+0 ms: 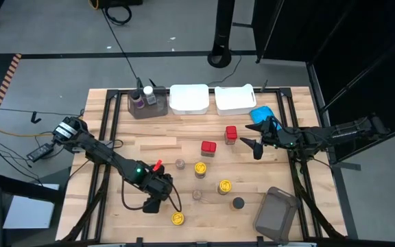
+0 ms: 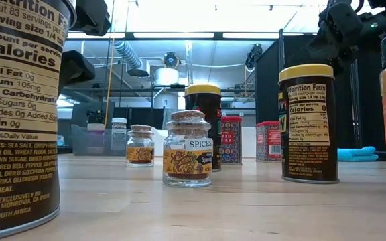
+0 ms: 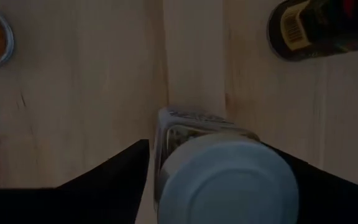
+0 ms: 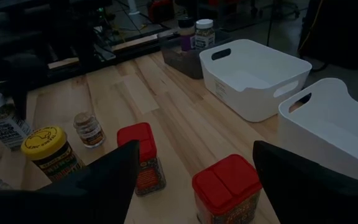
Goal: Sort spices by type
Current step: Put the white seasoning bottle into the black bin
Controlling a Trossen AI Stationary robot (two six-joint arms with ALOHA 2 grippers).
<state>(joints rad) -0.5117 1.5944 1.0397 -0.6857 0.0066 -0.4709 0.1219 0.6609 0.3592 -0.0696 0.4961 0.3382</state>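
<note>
The white-capped jar (image 3: 229, 180) stands upright between the fingers of the left pincer (image 1: 152, 204), near the table's (image 1: 149, 140) front edge; the fingers bracket it on both sides, though whether they press it I cannot tell. A yellow-lidded jar (image 1: 177, 218) stands just beside it.

The right pincer (image 1: 254, 145) hovers wide open and empty near the right edge, with two red-capped jars (image 4: 143, 157) directly ahead; the right arm is the nearer one for these.

Both white tubs (image 1: 188, 98) at the back look empty. The grey bin (image 1: 147, 106) beside them holds two jars; another bin (image 1: 278, 213) lies tipped at front right.
</note>
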